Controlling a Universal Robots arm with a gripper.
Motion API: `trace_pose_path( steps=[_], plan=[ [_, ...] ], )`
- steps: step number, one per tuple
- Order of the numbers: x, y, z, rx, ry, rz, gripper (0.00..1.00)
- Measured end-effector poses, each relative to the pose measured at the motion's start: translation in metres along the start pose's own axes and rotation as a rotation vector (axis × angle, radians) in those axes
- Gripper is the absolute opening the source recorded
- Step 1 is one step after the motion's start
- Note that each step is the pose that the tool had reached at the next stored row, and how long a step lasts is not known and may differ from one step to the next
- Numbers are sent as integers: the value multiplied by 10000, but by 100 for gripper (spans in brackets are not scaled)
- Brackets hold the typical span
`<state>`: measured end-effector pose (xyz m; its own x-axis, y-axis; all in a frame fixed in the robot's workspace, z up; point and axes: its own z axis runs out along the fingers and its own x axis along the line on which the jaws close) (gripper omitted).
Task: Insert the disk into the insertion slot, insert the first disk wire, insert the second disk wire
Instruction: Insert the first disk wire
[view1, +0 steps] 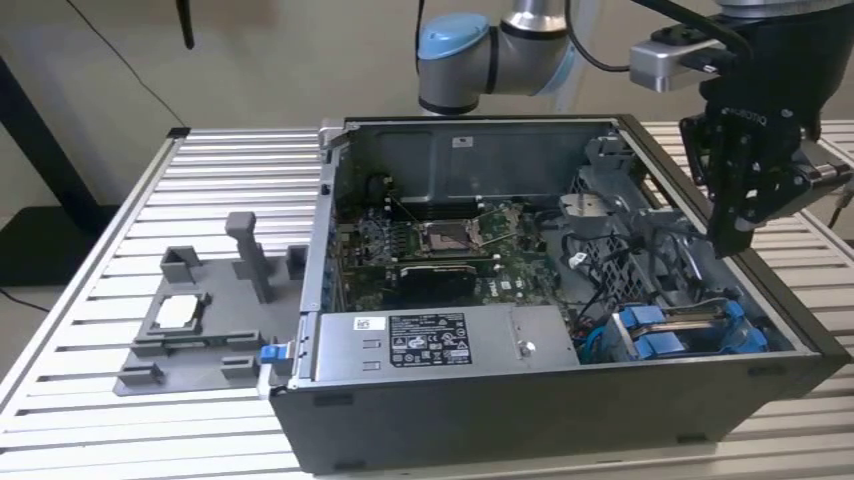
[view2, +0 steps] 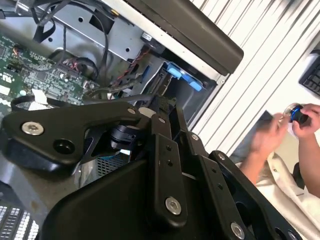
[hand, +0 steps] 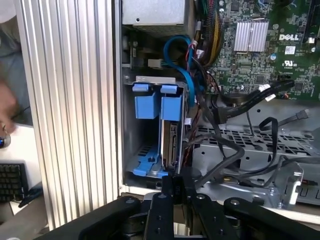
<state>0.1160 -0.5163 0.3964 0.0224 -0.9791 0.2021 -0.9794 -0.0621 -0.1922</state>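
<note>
Two blue tabs (hand: 146, 105) front the insertion slot (hand: 150, 79), and I see the disk (hand: 172, 145) seated edge-on inside it. My hand (view1: 731, 243) hangs over that corner of the computer case (view1: 534, 420), pinched closed on nothing.

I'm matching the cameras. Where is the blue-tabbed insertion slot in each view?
Exterior view: insertion slot, lower part of the exterior view's right.
Second wrist view: it lies near the slatted table.
First wrist view: it sits between table and cables.
Shared landmark: green motherboard.
</note>
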Motion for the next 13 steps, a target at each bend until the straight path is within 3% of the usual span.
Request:
trace_pose_path(
  steps=[6, 9, 11, 13],
  plan=[
    [130, 8, 48, -158, -7, -11, 20],
    [184, 16, 82, -192, -31, -3, 20],
    [201, 20, 103, -195, -101, 30, 20],
    [202, 23, 115, -204, -255, 122, 20]
  ],
)
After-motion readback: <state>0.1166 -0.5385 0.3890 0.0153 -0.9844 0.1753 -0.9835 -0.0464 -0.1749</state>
